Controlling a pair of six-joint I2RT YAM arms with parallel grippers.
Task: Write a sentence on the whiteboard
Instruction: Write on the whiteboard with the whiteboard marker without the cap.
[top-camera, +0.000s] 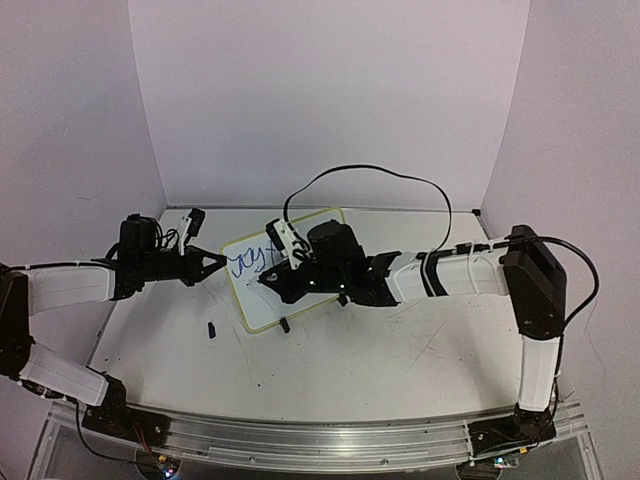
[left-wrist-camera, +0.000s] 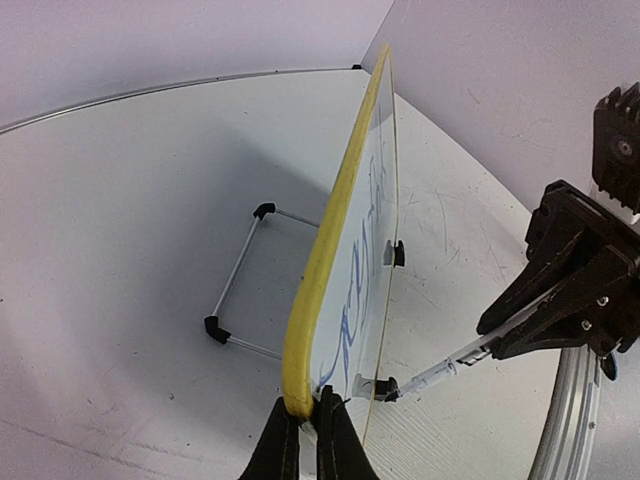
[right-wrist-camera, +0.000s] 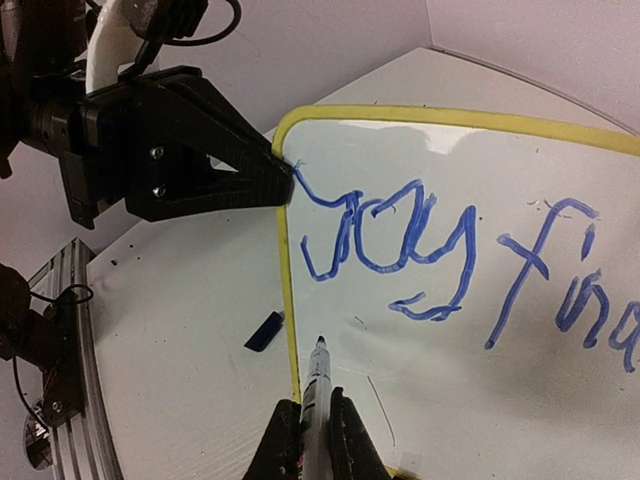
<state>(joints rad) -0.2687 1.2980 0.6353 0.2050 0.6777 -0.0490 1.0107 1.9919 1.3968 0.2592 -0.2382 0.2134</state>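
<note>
Table (top-camera: 400, 350) fills the lower half of the overhead view. The whiteboard (top-camera: 262, 298) stands tilted at its centre, propped on a wire stand (left-wrist-camera: 240, 290) behind it. The board's long axis runs from left-centre of that view up toward the right, and blue handwriting (right-wrist-camera: 400, 240) follows that axis across the upper part of its face.

The left gripper (left-wrist-camera: 305, 425) is pinched narrow on the yellow rim at the corner where the writing begins. The right gripper (right-wrist-camera: 315, 445) reaches over the face from the right of the overhead view and is clamped on a marker (right-wrist-camera: 318, 378).

In the right wrist view the marker's tip sits just below the first word, close beside the board's left rim. Whether it touches the surface cannot be told. The right arm looks like the one placed to write, with bare board below and to the right of the tip.

A small dark blue piece (right-wrist-camera: 264, 331), perhaps a cap, lies on the table just beside the rim. No tray or bin shows.
</note>
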